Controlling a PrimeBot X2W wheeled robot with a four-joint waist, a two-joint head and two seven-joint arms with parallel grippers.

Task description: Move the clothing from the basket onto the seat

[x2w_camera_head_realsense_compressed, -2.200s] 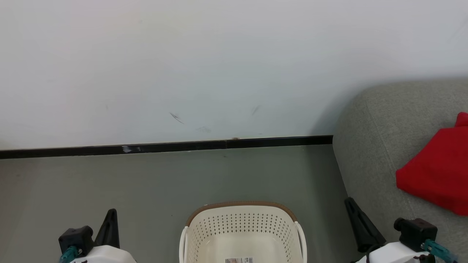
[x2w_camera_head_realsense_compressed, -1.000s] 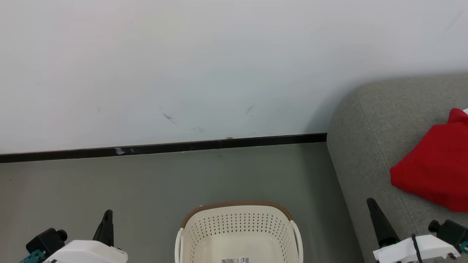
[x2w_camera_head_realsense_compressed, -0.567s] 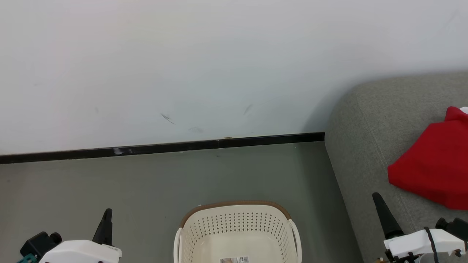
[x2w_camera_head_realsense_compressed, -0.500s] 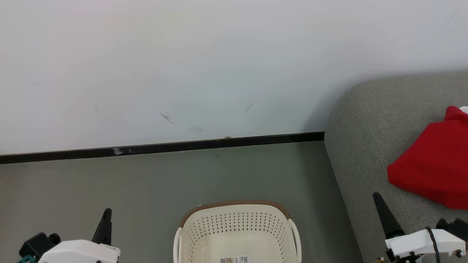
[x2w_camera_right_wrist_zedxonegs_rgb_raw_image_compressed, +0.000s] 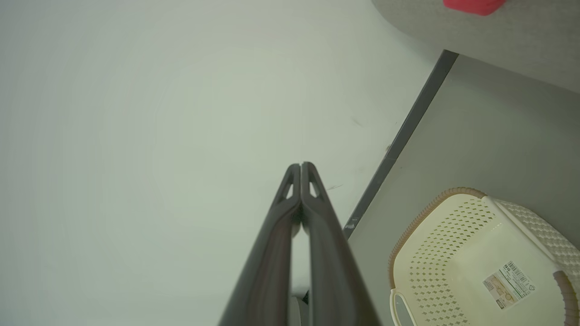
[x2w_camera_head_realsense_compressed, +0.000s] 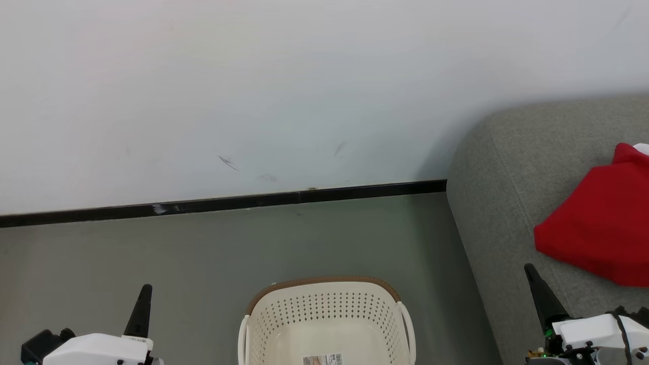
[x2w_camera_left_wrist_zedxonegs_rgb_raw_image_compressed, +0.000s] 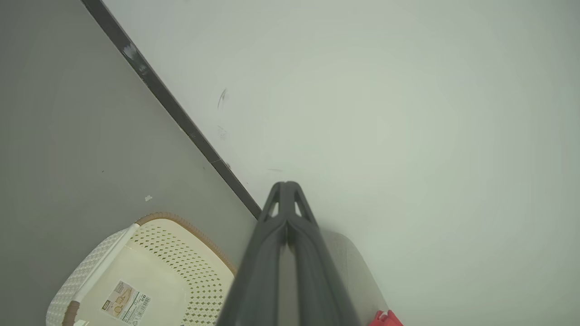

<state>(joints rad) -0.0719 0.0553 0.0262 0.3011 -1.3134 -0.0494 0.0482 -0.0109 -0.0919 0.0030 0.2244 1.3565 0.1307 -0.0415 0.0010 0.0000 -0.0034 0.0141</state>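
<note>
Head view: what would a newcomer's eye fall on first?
The red garment lying on the grey seat at the right. The cream basket on the floor at bottom centre, its bottom bare but for a barcode sticker. The left gripper and right gripper flank it, shut.

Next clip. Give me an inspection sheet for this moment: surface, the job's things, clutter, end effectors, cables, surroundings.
Surface: grey floor, matte, no spills seen.
Job's things: basket stands on the floor, no clothing seen inside, sticker on its bottom; seat at the right, with a red garment lying on it.
Clutter: one small pale speck on the floor beside the basket's rim.
End effectors: left end effector shut, empty, left of the basket; right end effector shut, empty, in front of the seat's edge.
Cables: a dark cable across the right wrist housing.
Surroundings: white wall with a few scuffs, black skirting along its foot.
</note>
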